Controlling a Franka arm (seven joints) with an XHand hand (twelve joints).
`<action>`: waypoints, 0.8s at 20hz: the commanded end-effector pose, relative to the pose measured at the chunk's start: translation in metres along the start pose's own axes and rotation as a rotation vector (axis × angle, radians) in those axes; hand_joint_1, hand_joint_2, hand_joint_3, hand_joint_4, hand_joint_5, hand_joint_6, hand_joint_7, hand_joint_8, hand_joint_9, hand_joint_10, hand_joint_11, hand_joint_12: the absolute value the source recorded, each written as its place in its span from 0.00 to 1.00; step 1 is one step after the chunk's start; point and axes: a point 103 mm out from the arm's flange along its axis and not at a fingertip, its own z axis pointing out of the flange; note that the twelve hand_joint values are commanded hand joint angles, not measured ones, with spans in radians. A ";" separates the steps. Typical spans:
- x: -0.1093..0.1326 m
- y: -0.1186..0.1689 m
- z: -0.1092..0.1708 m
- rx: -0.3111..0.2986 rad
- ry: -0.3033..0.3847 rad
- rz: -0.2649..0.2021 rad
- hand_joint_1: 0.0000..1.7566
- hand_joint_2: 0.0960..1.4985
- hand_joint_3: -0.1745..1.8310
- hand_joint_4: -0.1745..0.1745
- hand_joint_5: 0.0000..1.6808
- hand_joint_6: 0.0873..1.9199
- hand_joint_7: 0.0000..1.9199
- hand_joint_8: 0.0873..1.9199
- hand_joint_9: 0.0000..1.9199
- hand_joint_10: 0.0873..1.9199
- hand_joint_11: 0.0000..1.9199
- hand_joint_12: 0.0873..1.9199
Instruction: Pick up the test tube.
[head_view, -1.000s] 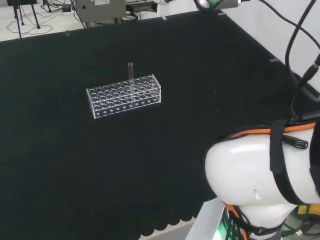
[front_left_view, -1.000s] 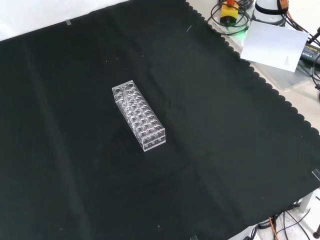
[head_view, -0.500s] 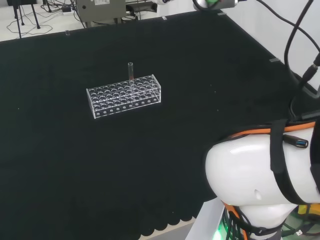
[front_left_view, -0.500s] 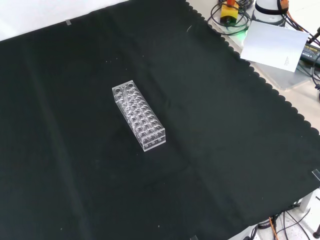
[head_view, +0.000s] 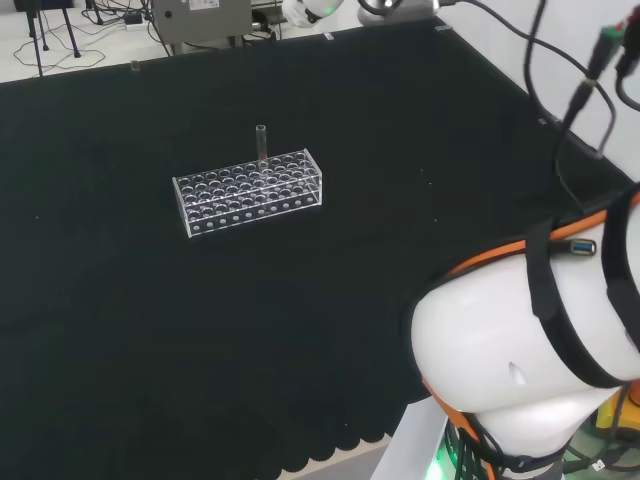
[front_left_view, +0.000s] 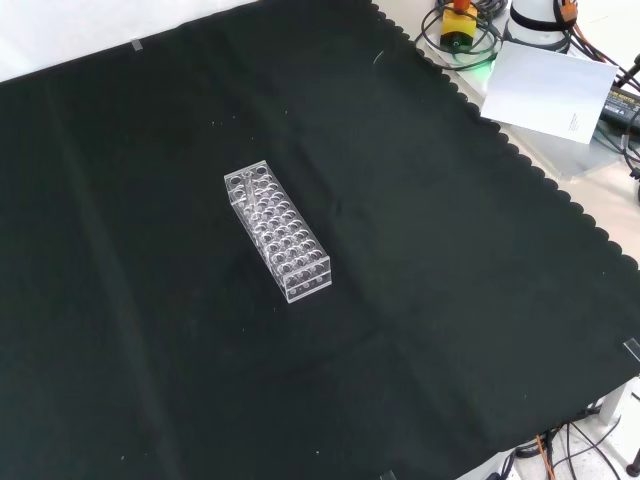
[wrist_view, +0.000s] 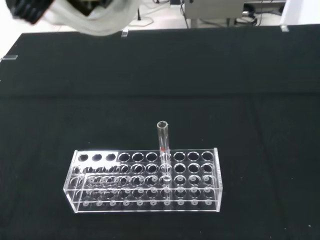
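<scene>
Well clear of the hand (wrist_view: 75, 17), fingers impossible to make out, test tube (wrist_view: 163, 145) upright in a far-row hole of the clear rack (wrist_view: 145, 181), poking above its top, rack alone mid-cloth on the bench (front_left_view: 450, 250), nothing touching it.

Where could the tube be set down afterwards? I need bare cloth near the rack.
Bare black cloth lies on every side of the clear rack. The one test tube stands upright in a far-row hole, in the head view. Crowding is only off the cloth's edge: cables and a white sheet.
</scene>
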 end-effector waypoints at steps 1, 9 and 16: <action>0.013 0.044 0.007 0.029 -0.008 -0.062 0.49 0.40 0.36 0.14 0.21 0.06 0.20 0.47 0.22 0.48 0.09 0.79; 0.014 0.082 0.025 0.091 -0.034 -0.082 0.51 0.39 0.38 0.13 0.22 0.07 0.22 0.47 0.23 0.48 0.10 0.79; 0.015 0.115 0.048 0.145 -0.095 -0.095 0.51 0.38 0.39 0.11 0.22 0.09 0.24 0.47 0.24 0.47 0.10 0.79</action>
